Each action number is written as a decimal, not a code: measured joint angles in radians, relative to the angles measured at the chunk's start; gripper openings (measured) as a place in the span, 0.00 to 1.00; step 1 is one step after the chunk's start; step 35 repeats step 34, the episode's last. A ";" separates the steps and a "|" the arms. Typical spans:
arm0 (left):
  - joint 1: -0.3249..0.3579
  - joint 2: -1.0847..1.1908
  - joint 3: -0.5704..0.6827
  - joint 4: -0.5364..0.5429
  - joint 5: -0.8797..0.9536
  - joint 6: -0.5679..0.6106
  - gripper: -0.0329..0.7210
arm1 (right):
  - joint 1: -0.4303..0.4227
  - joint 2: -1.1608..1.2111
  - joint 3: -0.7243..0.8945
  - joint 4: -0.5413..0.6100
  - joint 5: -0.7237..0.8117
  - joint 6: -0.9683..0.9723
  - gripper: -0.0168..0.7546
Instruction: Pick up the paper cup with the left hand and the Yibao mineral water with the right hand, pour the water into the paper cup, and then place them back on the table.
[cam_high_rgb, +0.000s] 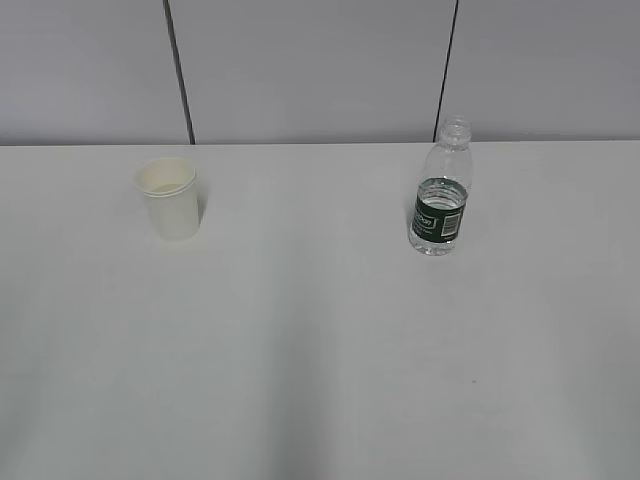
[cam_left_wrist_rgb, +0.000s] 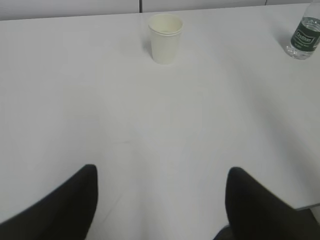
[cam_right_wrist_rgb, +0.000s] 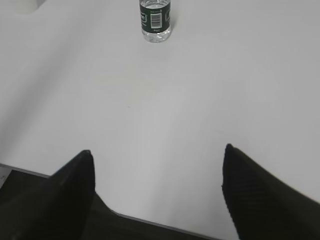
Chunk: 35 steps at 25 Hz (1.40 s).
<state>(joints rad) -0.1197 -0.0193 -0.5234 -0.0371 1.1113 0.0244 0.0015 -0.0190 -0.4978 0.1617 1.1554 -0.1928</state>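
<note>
The table (cam_high_rgb: 300, 350) is a smooth, matt white surface. At its far left, the paper cup (cam_high_rgb: 171, 199) looks like matt white paper, cream inside. At the far right, the Yibao mineral water (cam_high_rgb: 440, 193) is clear, glossy, ribbed plastic with a dark green label band.

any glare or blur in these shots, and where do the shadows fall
Exterior view: soft, even light, no glare; the cup casts a faint shadow to its right, and the table darkens toward the near edge. Left wrist view: slightly soft, the bottle cut off at the frame edge. Right wrist view: the dark fingers are blurred up close.
</note>
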 joint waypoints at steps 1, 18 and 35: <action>0.007 0.000 0.000 0.003 0.000 0.000 0.69 | 0.000 0.000 0.000 -0.012 0.000 -0.002 0.78; 0.041 0.000 0.000 0.007 0.000 0.001 0.68 | 0.000 0.000 0.000 -0.034 0.000 -0.002 0.78; 0.041 0.000 0.000 0.007 0.000 0.001 0.65 | 0.000 0.000 0.000 -0.034 0.000 -0.004 0.78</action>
